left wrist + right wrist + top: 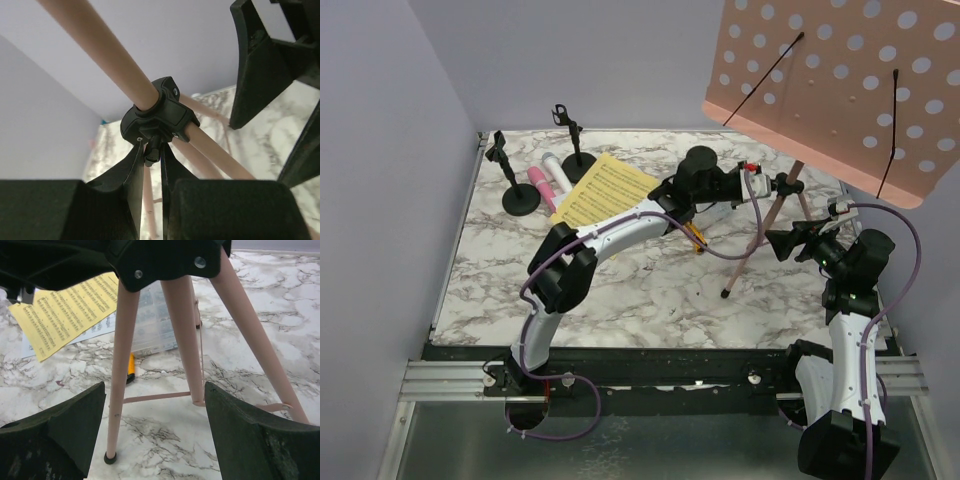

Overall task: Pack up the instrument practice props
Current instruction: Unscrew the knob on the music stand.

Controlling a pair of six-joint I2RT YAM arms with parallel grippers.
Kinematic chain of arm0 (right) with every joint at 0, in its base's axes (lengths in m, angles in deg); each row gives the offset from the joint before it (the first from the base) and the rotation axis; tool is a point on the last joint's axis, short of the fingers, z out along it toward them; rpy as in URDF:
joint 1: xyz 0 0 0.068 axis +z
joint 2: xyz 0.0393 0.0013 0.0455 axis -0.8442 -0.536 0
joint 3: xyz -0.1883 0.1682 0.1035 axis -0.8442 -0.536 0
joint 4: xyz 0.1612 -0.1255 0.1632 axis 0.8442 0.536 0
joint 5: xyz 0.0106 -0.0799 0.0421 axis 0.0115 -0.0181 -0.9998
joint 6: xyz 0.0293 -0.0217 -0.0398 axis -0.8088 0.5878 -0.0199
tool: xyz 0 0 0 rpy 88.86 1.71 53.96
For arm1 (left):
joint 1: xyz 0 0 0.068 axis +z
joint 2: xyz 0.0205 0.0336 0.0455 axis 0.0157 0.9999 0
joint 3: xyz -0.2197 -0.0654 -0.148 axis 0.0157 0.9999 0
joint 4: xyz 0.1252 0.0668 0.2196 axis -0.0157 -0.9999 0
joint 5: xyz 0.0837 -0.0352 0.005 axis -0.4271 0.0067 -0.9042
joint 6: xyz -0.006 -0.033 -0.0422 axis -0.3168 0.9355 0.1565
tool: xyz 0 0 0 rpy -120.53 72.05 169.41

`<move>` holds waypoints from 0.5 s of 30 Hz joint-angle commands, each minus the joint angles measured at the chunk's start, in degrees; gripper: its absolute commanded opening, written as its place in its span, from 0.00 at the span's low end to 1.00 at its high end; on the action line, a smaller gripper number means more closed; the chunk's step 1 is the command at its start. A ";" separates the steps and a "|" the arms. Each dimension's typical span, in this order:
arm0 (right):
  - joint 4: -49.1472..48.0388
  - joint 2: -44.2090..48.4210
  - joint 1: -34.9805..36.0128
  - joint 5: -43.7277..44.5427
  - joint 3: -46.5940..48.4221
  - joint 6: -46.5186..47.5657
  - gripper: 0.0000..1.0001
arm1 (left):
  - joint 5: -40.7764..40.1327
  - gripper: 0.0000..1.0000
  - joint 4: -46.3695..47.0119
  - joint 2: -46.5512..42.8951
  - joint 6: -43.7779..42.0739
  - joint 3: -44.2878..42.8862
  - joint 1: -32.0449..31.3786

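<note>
The pink perforated music rack (840,80) stands on its tripod legs (187,340) at the right. My left gripper (151,155) is shut on the small black knob under the tripod's black hub (160,112); in the top view it (767,184) reaches the pole from the left. My right gripper (155,440) is open, its fingers (260,440) short of the legs a little below the hub, without touching them; it shows in the top view (773,241). The pink microphone (539,187), white microphone (556,172), two black mic holders (520,195) (578,165) and yellow sheet music (605,190) lie at the back left.
A white page (95,330) lies under the yellow sheet, and a clear compartment box beside it. A yellow-and-black utility knife (130,369) lies by the tripod's left leg. Walls close the left, back and right sides.
</note>
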 commanded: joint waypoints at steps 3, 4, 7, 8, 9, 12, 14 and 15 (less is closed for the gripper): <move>0.01 0.34 -0.35 0.72 0.87 0.13 0.84 | 14.35 0.04 -1.65 1.33 26.35 -10.10 5.54; -0.03 0.35 -0.34 0.71 0.86 0.15 0.84 | 15.55 0.04 -1.45 2.22 30.10 -11.43 6.18; -0.01 0.35 -0.38 0.67 0.82 0.13 0.84 | 18.18 0.04 0.15 4.59 39.01 -14.84 7.29; 0.00 0.37 -0.38 0.63 0.82 0.13 0.84 | 18.68 0.04 1.14 5.06 41.37 -15.43 7.45; -0.01 0.37 -0.34 0.71 0.79 0.12 0.84 | 19.29 0.04 1.69 5.41 42.55 -15.84 7.60; -0.01 0.37 -0.34 0.71 0.82 0.13 0.84 | 19.54 0.05 3.36 5.48 43.95 -15.38 7.57; 0.09 0.36 -0.39 0.72 0.85 0.15 0.84 | 19.05 0.09 3.78 5.18 43.97 -14.56 7.61; 0.06 0.36 -0.34 0.78 0.89 0.19 0.84 | 18.74 0.11 3.88 5.02 44.02 -14.04 7.61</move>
